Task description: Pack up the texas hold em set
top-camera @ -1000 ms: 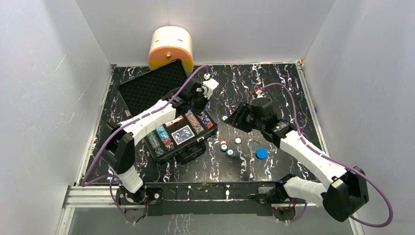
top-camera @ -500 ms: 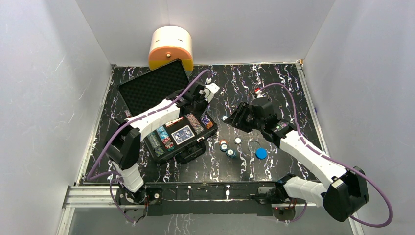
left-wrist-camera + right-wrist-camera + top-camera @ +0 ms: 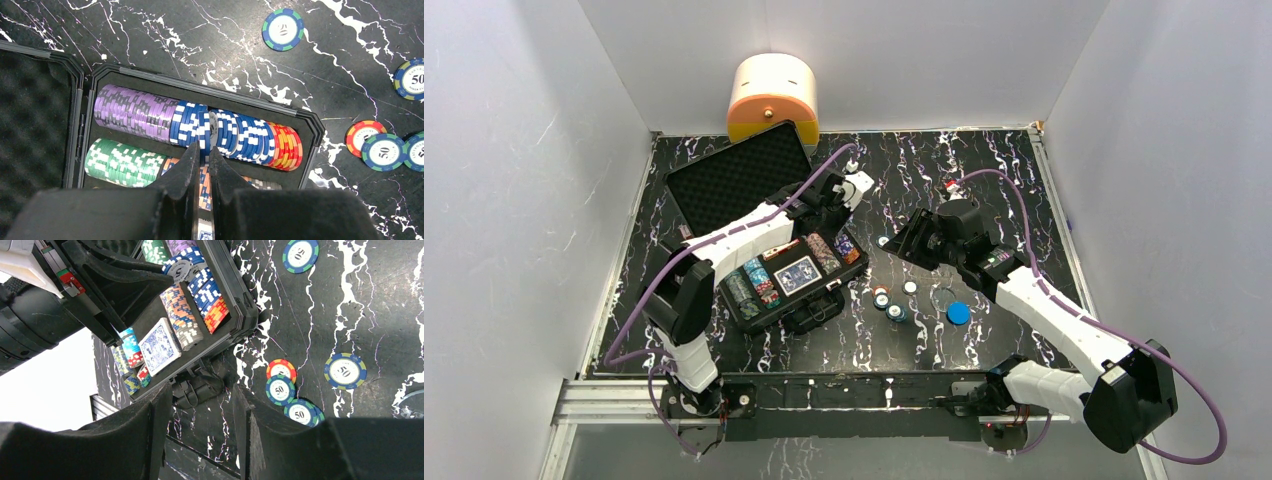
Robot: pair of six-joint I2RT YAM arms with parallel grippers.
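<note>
The case (image 3: 742,315) sits open on the left half of the surface (image 3: 984,190), its foam lid (image 3: 734,180) laid back toward the far left corner. The left fingers (image 3: 186,172) are pressed together with a blue-and-white chip on edge between them. Their tips are poised over the blue-and-white chips (image 3: 235,132) in the tray's far row, where one chip (image 3: 213,127) stands askew showing its pale face; whether the tips touch it I cannot tell. Purple chips (image 3: 132,112) fill the left of that row and red-and-orange chips (image 3: 286,145) its right end, with green chips (image 3: 122,162) in the next row nearer. A blue deck (image 3: 160,346) lies flat in the near part of the tray. The right fingers (image 3: 150,435) stand apart, empty, hovering right of the case above loose chips (image 3: 279,390) scattered on the surface. A blue disc (image 3: 958,313) lies just right of those chips. A cream-and-orange container (image 3: 772,95) stands by the far wall behind the lid.
</note>
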